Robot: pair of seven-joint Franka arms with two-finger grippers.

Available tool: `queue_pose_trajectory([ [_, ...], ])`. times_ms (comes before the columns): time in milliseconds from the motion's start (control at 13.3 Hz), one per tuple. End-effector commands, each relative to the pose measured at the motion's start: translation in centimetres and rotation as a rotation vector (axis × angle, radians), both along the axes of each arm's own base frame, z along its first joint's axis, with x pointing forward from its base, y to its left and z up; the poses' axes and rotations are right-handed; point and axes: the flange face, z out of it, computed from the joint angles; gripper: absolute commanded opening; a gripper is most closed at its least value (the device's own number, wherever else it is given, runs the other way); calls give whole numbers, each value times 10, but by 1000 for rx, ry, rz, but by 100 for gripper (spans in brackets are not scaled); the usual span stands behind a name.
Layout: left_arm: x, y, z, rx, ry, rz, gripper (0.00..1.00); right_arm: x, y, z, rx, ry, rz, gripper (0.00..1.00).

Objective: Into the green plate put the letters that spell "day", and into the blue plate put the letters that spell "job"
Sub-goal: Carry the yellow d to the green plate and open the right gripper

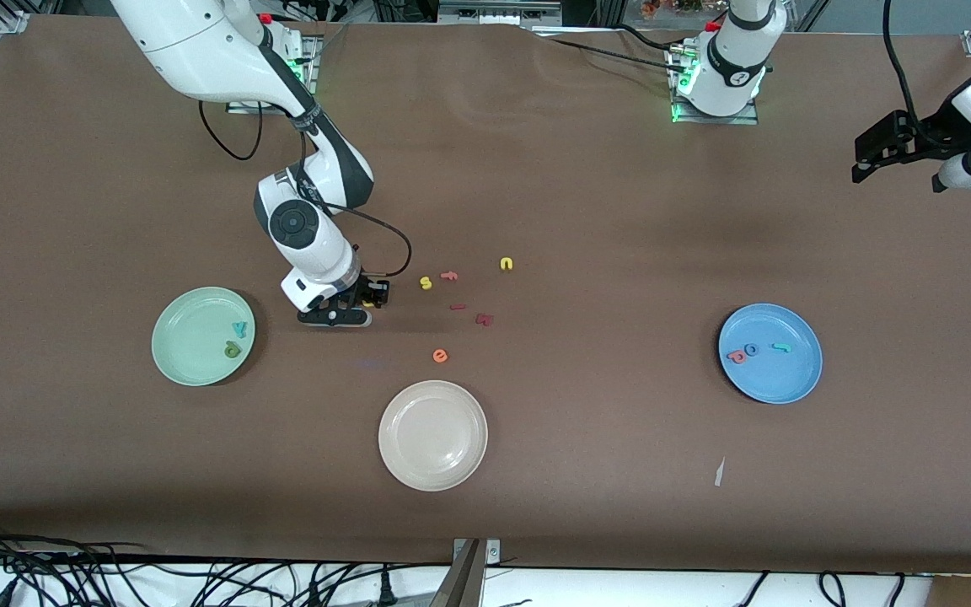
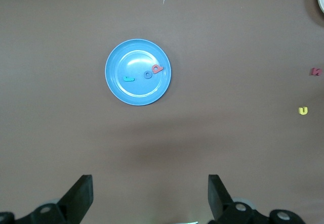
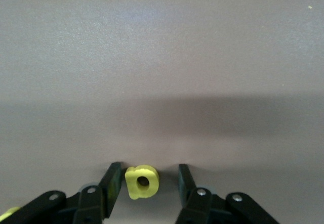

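Front view: right end effector [image 1: 365, 305] down at the table [image 1: 587, 472], between the green plate [image 1: 190, 364] and the scattered letters, with a small piece of yellow just visible between the fingers. In the green plate, teal y [image 1: 239, 329] and olive-green d [image 1: 233, 349], close together at the side toward the middle of the table. In the blue plate [image 1: 776, 384], at the left arm's end of the table, salmon-red b [image 1: 736, 356], blue o [image 1: 751, 349] and teal j [image 1: 780, 346] in one row. Loose on the table between the two plates: yellow s [image 1: 426, 282], orange f [image 1: 449, 275], yellow u [image 1: 506, 264], two dark red letters [image 1: 484, 319] and orange e [image 1: 440, 356]. Cream-white plate [image 1: 432, 435] nearer to the camera than these letters. Left end effector [image 1: 873, 160] up in the air at the left arm's end of the table, waiting.

Left wrist view: left end effector [image 2: 150, 198] with fingers wide apart, holding nothing, high over the brown table. Blue plate [image 2: 117, 87] with j [image 2: 129, 78], o [image 2: 148, 74] and b [image 2: 158, 69] inside. Farther off, yellow u [image 2: 303, 110] and one dark red letter [image 2: 315, 72].

Right wrist view: right end effector [image 3: 148, 183] low on the table, fingers apart, on both sides of the yellow a [image 3: 142, 181]. One finger just beside the letter, perhaps touching; a clear gap at the second finger. Letter flat on the table, not clamped.
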Motion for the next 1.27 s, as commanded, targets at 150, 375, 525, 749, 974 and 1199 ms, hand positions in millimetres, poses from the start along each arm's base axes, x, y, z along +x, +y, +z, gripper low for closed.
queue_pose_trajectory([
  [150, 2, 1, 6, 31, 1, 1, 100, -4, 6, -8, -5, 9, 10, 51],
  [375, 2, 1, 6, 31, 1, 1, 100, -6, 8, -9, -5, 11, 16, 50],
  [525, 2, 1, 6, 31, 1, 1, 100, -8, 12, -8, -4, 9, 24, 46],
  [749, 2, 1, 6, 31, 1, 1, 100, -9, 15, -9, -5, 11, 28, 35],
  [974, 2, 1, 6, 31, 1, 1, 100, -9, 15, -9, -5, 10, 36, 26],
  [1199, 2, 1, 6, 31, 1, 1, 100, -5, 16, -4, -1, 0, 46, 16],
])
